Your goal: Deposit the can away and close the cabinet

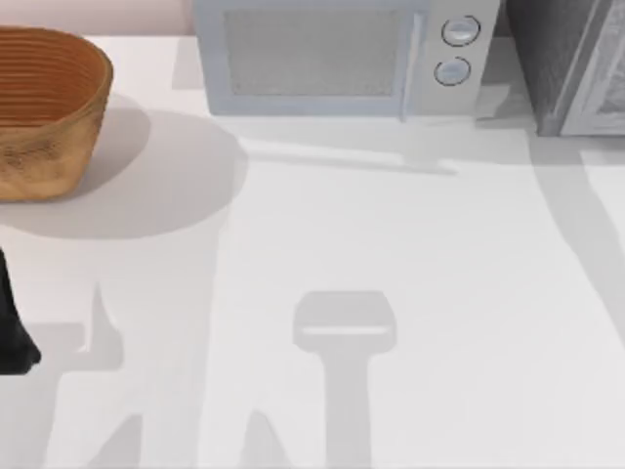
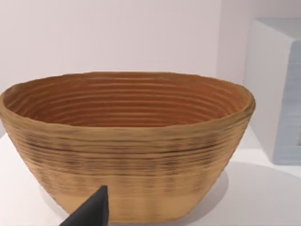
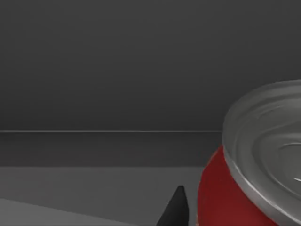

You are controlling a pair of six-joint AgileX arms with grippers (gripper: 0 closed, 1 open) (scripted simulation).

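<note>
**Inside a dark grey space, the can sits at my right gripper**

From above, a wicker basket [image 1: 44, 107] occupies the bench's [image 1: 391, 254] far left corner, beside a microwave [image 1: 342, 54]. My left wrist camera faces that basket. My right wrist camera shows the can [image 3: 221, 197] beside one dark fingertip [image 3: 175, 209]; grip: cannot tell.

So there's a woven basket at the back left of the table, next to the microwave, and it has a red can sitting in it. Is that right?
Not quite. The basket does sit at the table's back left beside the microwave, but the left wrist view looks into it and its inside is bare. The red can appears in the right wrist view, in front of a dark grey wall.
</note>
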